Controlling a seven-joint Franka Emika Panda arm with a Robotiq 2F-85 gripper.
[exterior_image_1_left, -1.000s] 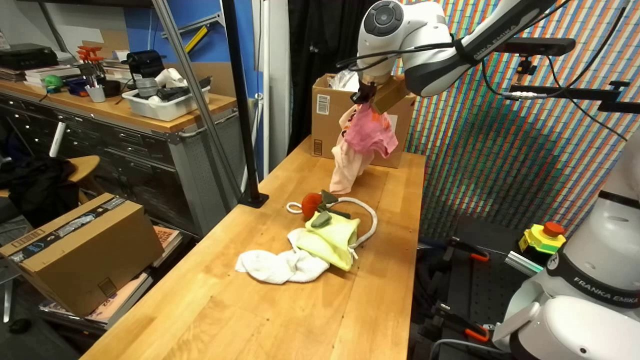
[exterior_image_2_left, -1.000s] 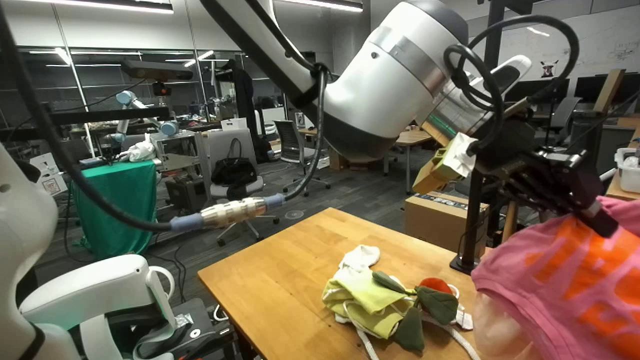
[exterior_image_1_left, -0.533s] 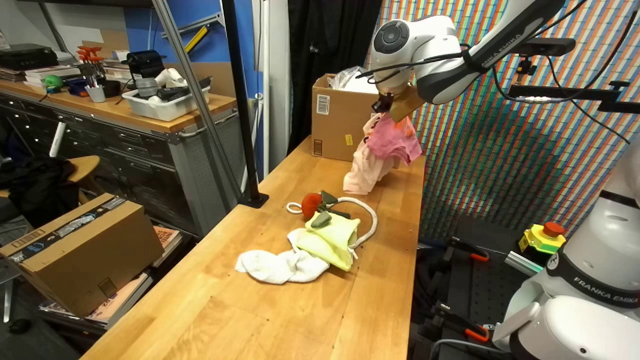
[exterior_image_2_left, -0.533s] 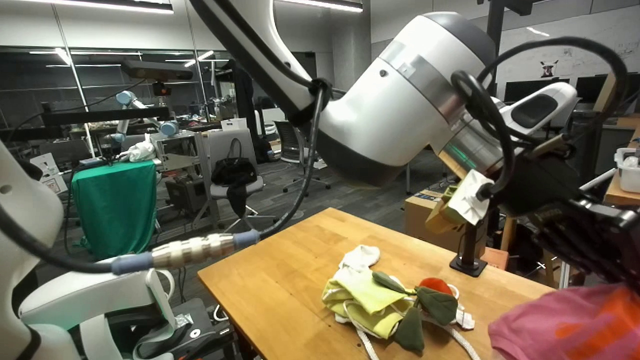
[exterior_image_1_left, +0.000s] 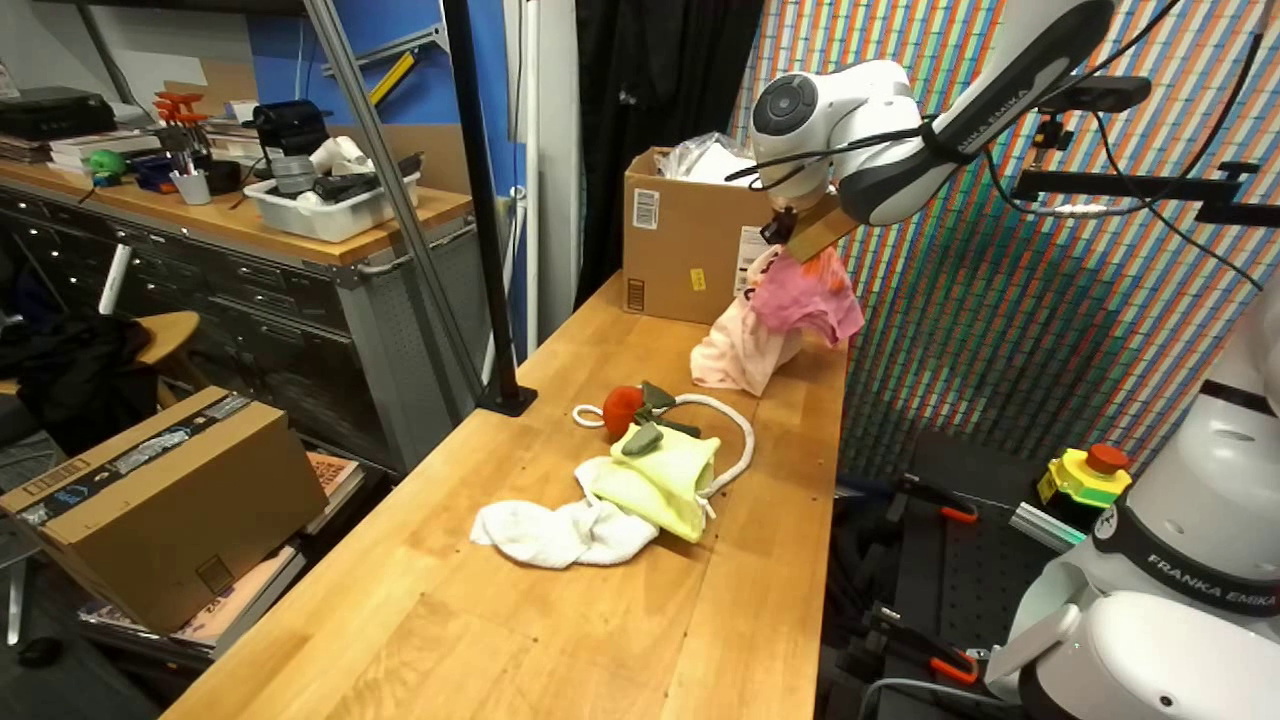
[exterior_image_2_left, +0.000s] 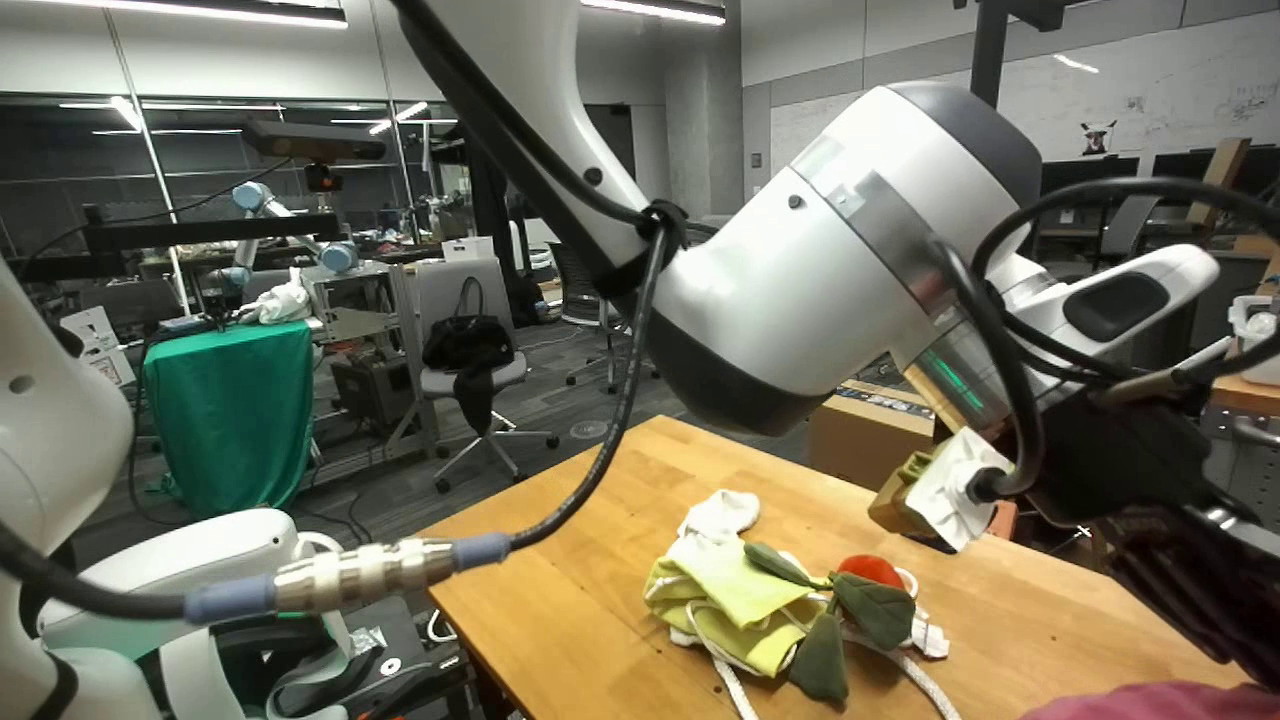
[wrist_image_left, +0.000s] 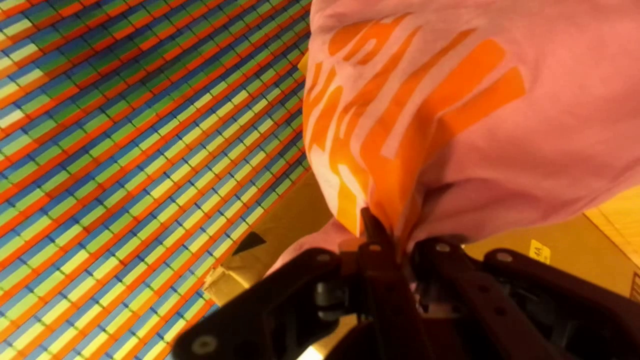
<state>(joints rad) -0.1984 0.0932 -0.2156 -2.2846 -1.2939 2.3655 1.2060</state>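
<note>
Currently pinching a bunched fold of pink cloth (wrist_image_left: 510, 145) in the gripper (wrist_image_left: 400, 237) with jaws nearly together. Dangling it over the far part of the wooden table (exterior_image_1_left: 560, 640) in an exterior view, in front of the cardboard box (exterior_image_1_left: 680, 245), with peach cloth (exterior_image_1_left: 742, 350) partly behind. Apart from yellow cloth (exterior_image_1_left: 660, 475), white cloth (exterior_image_1_left: 560, 533) and round red item (exterior_image_1_left: 621, 408).

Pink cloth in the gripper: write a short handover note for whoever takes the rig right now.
Gripper: shut on the pink cloth, above the table.
Things: peach cloth hangs below the pink, its lower end seemingly on the table; yellow cloth and white cloth lie together on the table.
Done: pink cloth gripped and held up.
Left: it is not yet released; yellow and white cloths are ungripped.
</note>
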